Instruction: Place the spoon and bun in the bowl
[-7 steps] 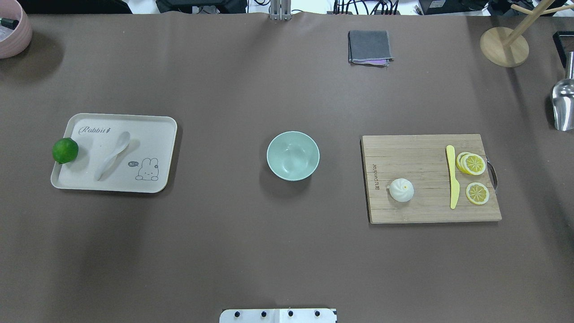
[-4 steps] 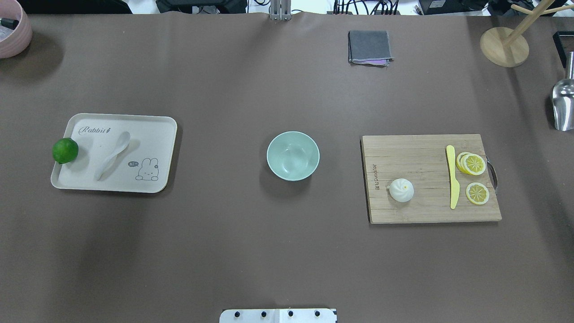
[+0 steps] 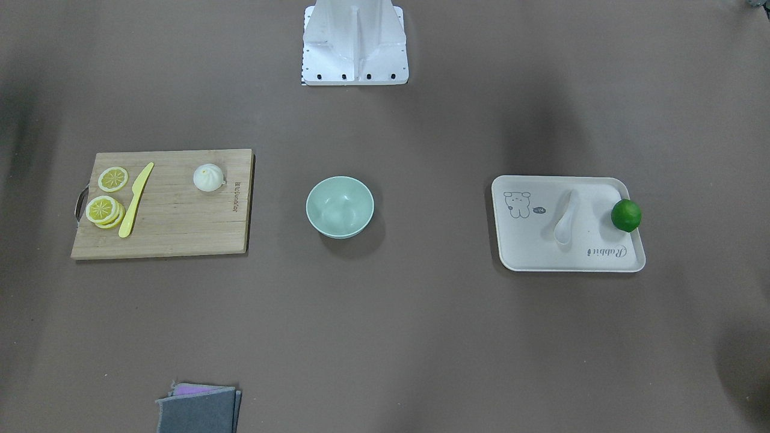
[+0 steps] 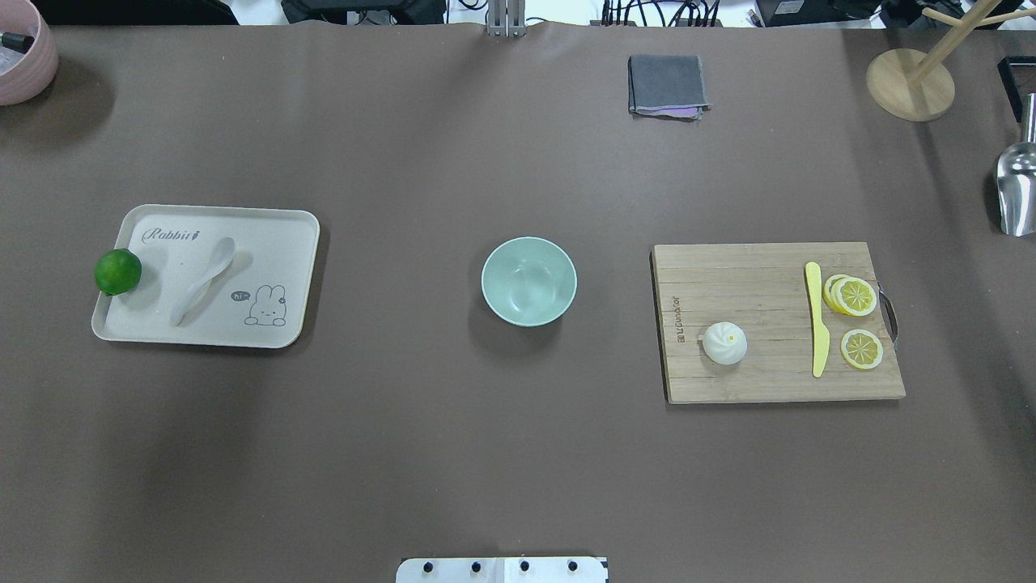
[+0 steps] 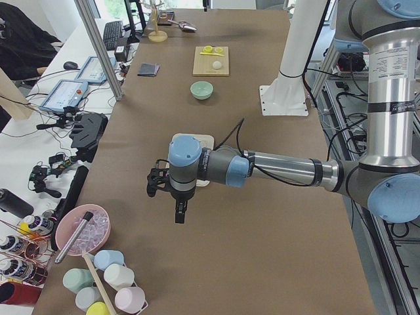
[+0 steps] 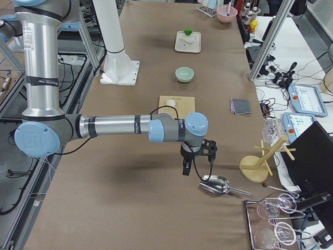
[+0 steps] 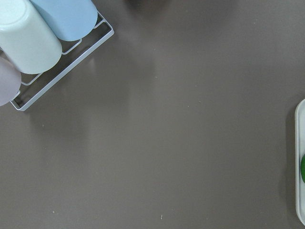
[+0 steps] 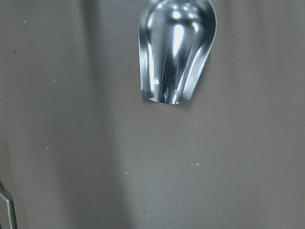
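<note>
The white spoon lies on a white rabbit tray at the table's left, beside a green lime. The white pleated bun sits on a wooden cutting board at the right. The mint-green bowl stands empty at the middle. My left gripper shows only in the exterior left view, hanging above bare table beyond the tray's left end. My right gripper shows only in the exterior left and right views, beyond the board near a metal scoop. I cannot tell whether either is open.
A yellow knife and lemon slices lie on the board. A folded grey cloth, a wooden stand and a pink bowl sit along the far edge. A rack of cups lies off to the side of the left wrist.
</note>
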